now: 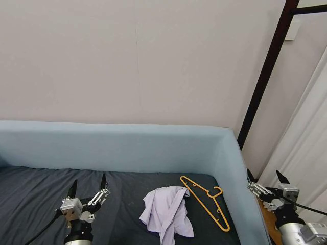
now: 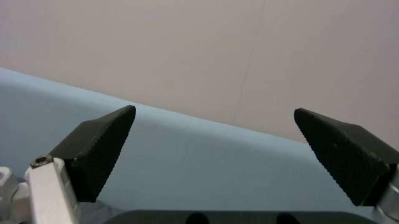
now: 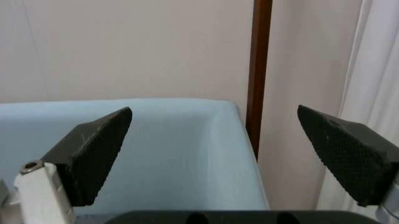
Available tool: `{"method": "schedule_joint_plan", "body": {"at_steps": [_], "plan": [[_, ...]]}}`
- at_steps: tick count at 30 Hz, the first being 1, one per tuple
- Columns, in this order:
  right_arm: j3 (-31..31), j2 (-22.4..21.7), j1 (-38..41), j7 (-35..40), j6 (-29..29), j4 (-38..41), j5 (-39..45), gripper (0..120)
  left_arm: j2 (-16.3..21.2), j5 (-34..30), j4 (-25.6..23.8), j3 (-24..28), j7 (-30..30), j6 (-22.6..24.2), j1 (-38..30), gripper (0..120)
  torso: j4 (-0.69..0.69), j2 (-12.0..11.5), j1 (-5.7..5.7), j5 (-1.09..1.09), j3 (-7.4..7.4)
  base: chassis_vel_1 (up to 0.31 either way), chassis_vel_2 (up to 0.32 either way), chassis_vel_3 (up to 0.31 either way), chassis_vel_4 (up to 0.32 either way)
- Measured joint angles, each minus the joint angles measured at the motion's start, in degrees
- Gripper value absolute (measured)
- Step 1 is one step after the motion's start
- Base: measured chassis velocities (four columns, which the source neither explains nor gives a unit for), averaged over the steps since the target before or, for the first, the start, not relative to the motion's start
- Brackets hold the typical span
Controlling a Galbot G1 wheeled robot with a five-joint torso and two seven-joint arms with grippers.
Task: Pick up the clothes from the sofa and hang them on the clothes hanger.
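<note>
Clothing lies crumpled on the sofa (image 1: 127, 148): 1 pale lilac shirt (image 1: 166, 213) sits in a heap on the sofa's dark seat, toward the sofa's right end. An orange clothes hanger (image 1: 207, 201) lies flat on the same seat, just beside the shirt, between it and the sofa's right armrest; whether its upper corner touches the cloth cannot be told.

The left gripper (image 1: 89, 182) hangs over the sofa's seat, on the shirt's left and well apart from it. Its 2 fingers (image 2: 100, 149) are spread wide and released, with nothing between them, and they point toward the sofa's pale blue back.

The right gripper (image 1: 265, 177) sits just outside the sofa's right armrest, also spread wide and empty. Behind the sofa's right rear corner stands a dark brown pole (image 3: 259, 70), with a white curtain (image 3: 374, 65) beyond it.
</note>
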Motion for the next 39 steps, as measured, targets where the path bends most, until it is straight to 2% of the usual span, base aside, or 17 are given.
{"method": "schedule_joint_plan", "body": {"at_steps": [25, 30, 33, 39], "plan": [[-0.3, -1.2, 1.6, -0.1, -1.1, -1.1, 1.3, 100, -0.9, -0.2, 0.6, 0.9, 0.0, 0.7, -1.4, 100, -0.01, 0.0, 0.00, 0.00, 0.00, 0.000, 0.000, 0.000, 0.000], [-2.3, -5.1, 4.5, 0.4, -4.0, -2.1, 7.3, 100, -1.3, 0.8, 0.4, 0.6, -0.7, 0.9, -0.1, 100, 0.01, 0.0, 0.00, 0.00, 0.00, 0.000, 0.000, 0.000, 0.000], [-2.8, -6.1, 5.3, 0.5, -4.8, -2.4, 9.5, 100, -1.2, 1.0, 0.8, 0.6, -1.2, 0.8, 0.0, 100, 0.02, 0.0, 0.00, 0.00, 0.00, 0.000, 0.000, 0.000, 0.000], [-3.6, -6.6, 5.7, 0.3, -6.0, -3.6, 13.3, 100, 0.3, 0.9, 3.1, 1.6, -1.8, 0.7, -1.0, 100, -0.04, 0.0, 0.00, -0.01, 0.00, 0.000, 0.000, 0.000, 0.000]]}}
